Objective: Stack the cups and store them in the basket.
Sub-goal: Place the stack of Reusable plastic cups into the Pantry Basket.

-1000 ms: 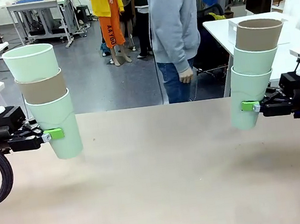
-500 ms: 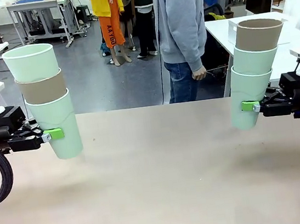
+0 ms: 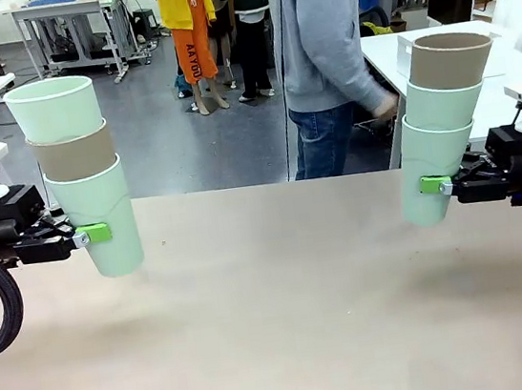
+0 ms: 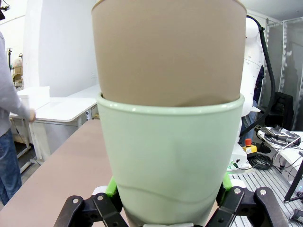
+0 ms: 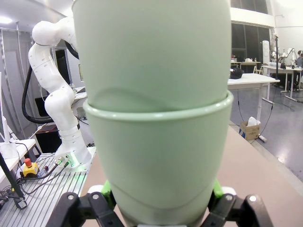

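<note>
Holding one stack of cups each, both tools hang clear above the table (image 3: 280,337).

- Left tool (image 3: 102,233): jaws clamp the lowest mint cup of the left stack (image 3: 80,171), low on its wall. A brown cup and a mint cup nest above it.
- Right tool (image 3: 430,186): jaws clamp the lowest mint cup of the right stack (image 3: 443,113), also low. A mint cup and a brown cup nest above it.
- Both stacks lean outward, rims away from the table's middle.
- A person (image 3: 323,43) is beyond the far edge.

Likely faults from here:

1. Shedding. Only the bottom cup is gripped, so a sharp move or more tilt may throw off the nested cups.
2. Slip. The wall tapers toward the grip point, so the cup may slide out of the pads.
3. Misalignment. Joining the stacks while they lean may catch a base on a rim.
4. Drop into the basket from height may scatter the cups.
</note>
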`<act>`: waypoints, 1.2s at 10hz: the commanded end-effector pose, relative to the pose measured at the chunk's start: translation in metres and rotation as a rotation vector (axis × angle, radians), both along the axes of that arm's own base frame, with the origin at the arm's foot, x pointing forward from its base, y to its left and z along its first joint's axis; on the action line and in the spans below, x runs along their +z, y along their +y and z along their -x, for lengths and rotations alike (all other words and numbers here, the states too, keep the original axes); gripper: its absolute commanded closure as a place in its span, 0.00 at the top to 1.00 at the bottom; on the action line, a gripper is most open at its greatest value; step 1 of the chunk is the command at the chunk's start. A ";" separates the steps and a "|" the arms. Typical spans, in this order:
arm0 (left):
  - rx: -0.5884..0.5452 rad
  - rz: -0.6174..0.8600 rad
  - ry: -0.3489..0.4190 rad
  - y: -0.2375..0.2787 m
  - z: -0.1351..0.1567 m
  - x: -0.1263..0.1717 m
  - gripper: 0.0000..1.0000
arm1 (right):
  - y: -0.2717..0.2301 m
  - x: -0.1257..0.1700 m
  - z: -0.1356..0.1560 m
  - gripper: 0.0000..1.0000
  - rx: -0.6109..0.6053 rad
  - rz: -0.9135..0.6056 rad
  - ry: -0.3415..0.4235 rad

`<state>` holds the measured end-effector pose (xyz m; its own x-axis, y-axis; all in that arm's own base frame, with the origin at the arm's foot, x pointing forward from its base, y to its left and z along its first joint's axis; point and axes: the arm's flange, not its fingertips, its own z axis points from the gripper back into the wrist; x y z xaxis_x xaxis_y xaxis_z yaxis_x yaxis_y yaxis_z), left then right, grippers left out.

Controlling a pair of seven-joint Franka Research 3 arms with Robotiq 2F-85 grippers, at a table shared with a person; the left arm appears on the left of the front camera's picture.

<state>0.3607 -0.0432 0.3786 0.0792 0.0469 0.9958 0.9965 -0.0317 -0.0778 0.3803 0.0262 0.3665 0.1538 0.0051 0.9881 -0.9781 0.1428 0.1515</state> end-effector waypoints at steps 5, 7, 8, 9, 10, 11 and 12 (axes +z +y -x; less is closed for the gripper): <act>-0.006 0.008 -0.012 -0.001 0.001 0.004 0.87 | 0.002 0.002 -0.001 0.84 -0.006 -0.005 -0.015; -0.006 0.008 -0.012 -0.001 0.001 0.004 0.87 | 0.002 0.002 -0.001 0.84 -0.006 -0.005 -0.015; -0.006 0.008 -0.012 -0.001 0.001 0.004 0.87 | 0.002 0.002 -0.001 0.84 -0.006 -0.005 -0.015; -0.006 0.008 -0.012 -0.001 0.001 0.004 0.87 | 0.002 0.002 -0.001 0.84 -0.006 -0.005 -0.015; -0.006 0.008 -0.012 -0.001 0.001 0.004 0.87 | 0.002 0.002 -0.001 0.84 -0.006 -0.005 -0.015; -0.006 0.008 -0.012 -0.001 0.001 0.004 0.87 | 0.002 0.002 -0.001 0.84 -0.006 -0.005 -0.015; -0.006 0.008 -0.012 -0.001 0.001 0.004 0.87 | 0.002 0.002 -0.001 0.84 -0.006 -0.005 -0.015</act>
<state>0.3607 -0.0432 0.3786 0.0792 0.0469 0.9958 0.9965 -0.0317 -0.0778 0.3803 0.0262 0.3665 0.1538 0.0051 0.9881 -0.9781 0.1428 0.1515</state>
